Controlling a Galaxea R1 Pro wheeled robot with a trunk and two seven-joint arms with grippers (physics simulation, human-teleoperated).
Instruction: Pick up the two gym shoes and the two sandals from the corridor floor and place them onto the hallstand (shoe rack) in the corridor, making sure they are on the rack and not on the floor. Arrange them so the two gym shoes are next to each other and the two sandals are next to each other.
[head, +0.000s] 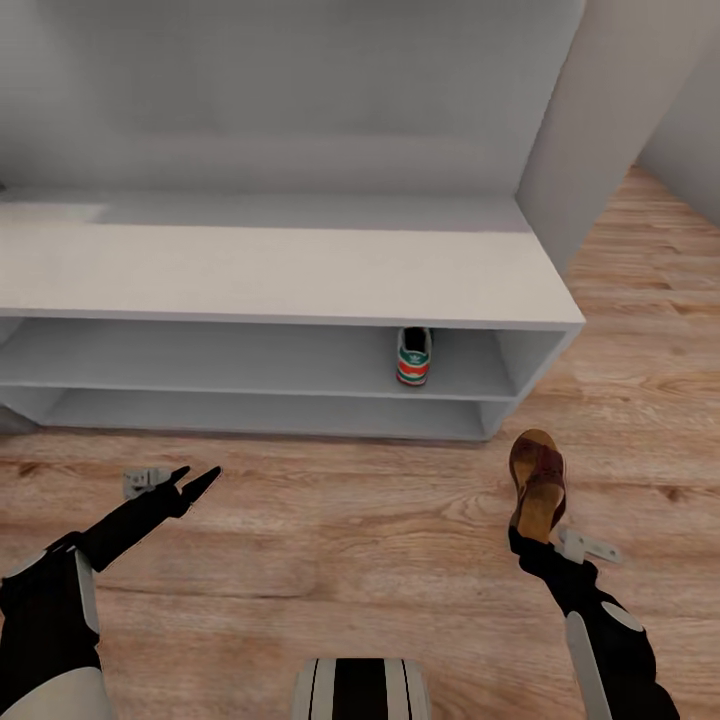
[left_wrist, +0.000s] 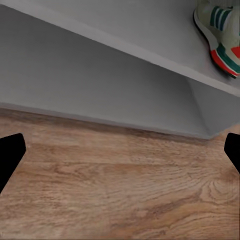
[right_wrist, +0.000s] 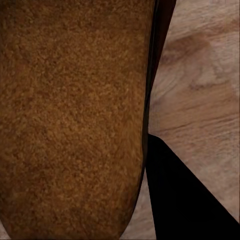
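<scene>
With one gym shoe already on the hallstand's upper shelf near its right end, the right gripper holds a sandal in its fingers above the corridor floor, next needing a shelf spot clear of the shoe, while the left gripper hangs wide and empty.

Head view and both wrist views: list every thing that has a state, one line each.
gym shoe: upright on the hallstand's upper shelf slot, heel outward.
sandal: held by the right gripper, above the floor.
hallstand: top bare, lower slot bare where visible.
left gripper: open, holding nothing.
right gripper: shut on the sandal.
</scene>
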